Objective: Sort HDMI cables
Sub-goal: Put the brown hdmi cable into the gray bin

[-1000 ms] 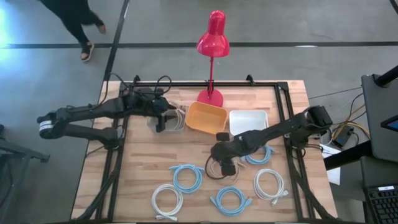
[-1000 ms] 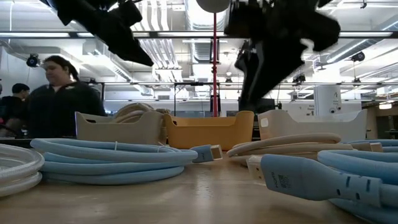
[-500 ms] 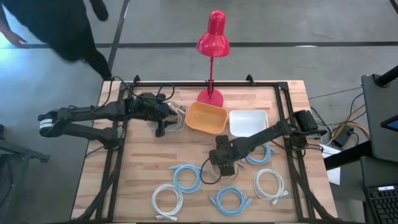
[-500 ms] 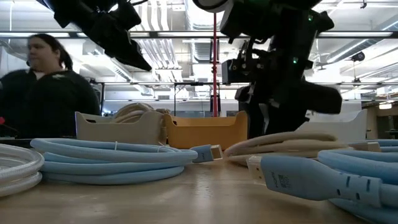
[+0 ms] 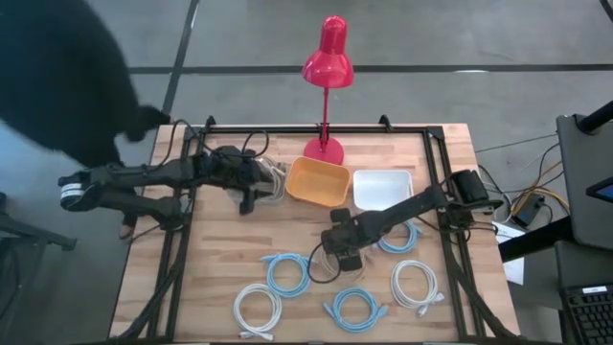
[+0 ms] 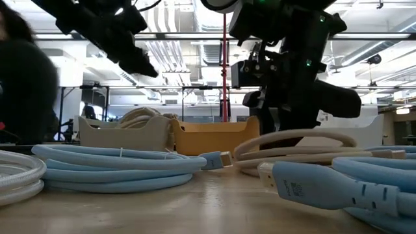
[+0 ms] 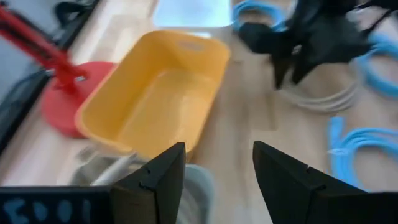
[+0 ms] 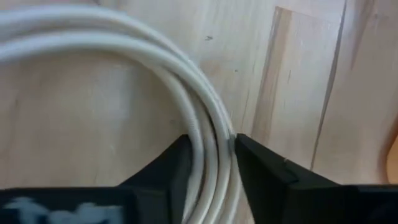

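A beige-tan HDMI cable coil [image 5: 329,261] lies mid-table, and my right gripper [image 5: 343,259] is down on it, shut on its strands. Three light blue coils [image 5: 287,274] [image 5: 356,309] [image 5: 397,237] and two white coils [image 5: 257,309] [image 5: 415,284] lie flat on the near half of the table. More beige cable fills the grey bin [image 5: 268,182] at the far left. My left gripper [image 5: 247,198] hovers open by that bin's near edge, holding nothing. My right gripper [image 8: 211,149] pinches the bundled strands at one side of the beige coil [image 8: 208,130] between its two fingers [image 8: 171,165], coming from above and lying across the strands. In the low view the held side [image 6: 292,136] arches up slightly while the rest of the coil rests on the table.
An orange bin [image 5: 318,182] and a white bin [image 5: 383,188] stand next to the grey one along the far side. A red desk lamp [image 5: 327,57] stands behind them on its base [image 5: 324,149]. A person in dark clothes [image 5: 57,77] is at the table's far left corner.
My right gripper came down onto the beige coil and shifted slightly left; the coil's held side now arches a little higher. My left gripper drifted slightly toward the near edge of the grey bin. The person walked in close to the table's far left corner.
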Robot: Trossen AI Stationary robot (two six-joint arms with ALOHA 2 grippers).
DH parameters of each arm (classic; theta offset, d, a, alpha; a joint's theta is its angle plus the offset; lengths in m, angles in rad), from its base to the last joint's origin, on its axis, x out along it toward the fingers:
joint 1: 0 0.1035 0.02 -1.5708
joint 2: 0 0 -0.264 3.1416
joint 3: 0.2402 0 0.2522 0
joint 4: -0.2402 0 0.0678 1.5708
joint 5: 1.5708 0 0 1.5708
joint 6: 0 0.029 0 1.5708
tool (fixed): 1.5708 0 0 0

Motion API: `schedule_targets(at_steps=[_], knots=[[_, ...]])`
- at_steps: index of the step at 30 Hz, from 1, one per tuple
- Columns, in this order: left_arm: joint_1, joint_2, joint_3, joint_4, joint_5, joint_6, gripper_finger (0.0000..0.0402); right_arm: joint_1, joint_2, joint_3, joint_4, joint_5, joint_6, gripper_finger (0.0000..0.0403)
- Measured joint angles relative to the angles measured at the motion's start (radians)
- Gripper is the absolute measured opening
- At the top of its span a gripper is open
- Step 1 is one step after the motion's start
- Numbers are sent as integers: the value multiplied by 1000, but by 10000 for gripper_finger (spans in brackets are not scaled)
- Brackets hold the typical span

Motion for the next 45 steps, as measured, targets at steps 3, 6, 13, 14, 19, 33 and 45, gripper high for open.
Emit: schedule_targets(at_steps=[3, 6, 13, 14, 19, 33, 45], knots=[[-8, 5, 0, 29, 74, -38, 195, 0, -20, -3, -3, -12, 1, 77], [-22, 15, 0, 78, 134, -105, 195, 2, -44, -4, 1, -21, 5, 45], [-74, 66, 0, 198, 160, -304, 195, 1, -96, -4, 2, 49, 36, 15], [-83, 75, 0, 207, 160, -324, 195, 1, -109, -4, 5, 64, 36, 15], [-122, 152, 0, 258, 160, -409, 195, 1, -155, -2, 5, 152, 34, 15], [-160, 457, 0, 611, 136, -737, 195, 4, -178, 13, 157, 543, -73, 13], [-160, 479, 0, 712, 197, -794, 195, 4, -178, 13, 168, 543, -104, 13]])
